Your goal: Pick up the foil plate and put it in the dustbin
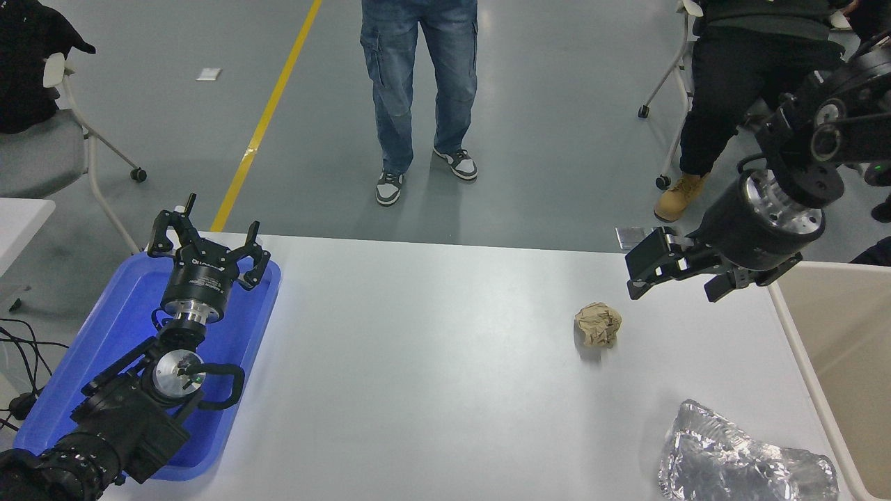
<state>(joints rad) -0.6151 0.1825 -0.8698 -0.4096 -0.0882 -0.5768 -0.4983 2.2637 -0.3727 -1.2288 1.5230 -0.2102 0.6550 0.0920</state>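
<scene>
Near table's right edge: plate (745, 459) ungrasped, beside bin (835, 348). Right gripper (672, 275) high above, parted, empty. Reach step; next needs descent onto plate.

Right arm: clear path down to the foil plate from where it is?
Probably yes. The right hand hangs open above the table; the foil plate lies uncovered nearer the camera, beside the dustbin.

- Bright, even overhead light; the frame is sharp with no motion blur.
- Soft sheen across the white table (431, 362), no hard glare.
- Short, faint shadow under the paper ball (598, 324).
- Specular highlights on the foil plate (745, 459).
- Slight wide-angle stretch at the corners.
</scene>
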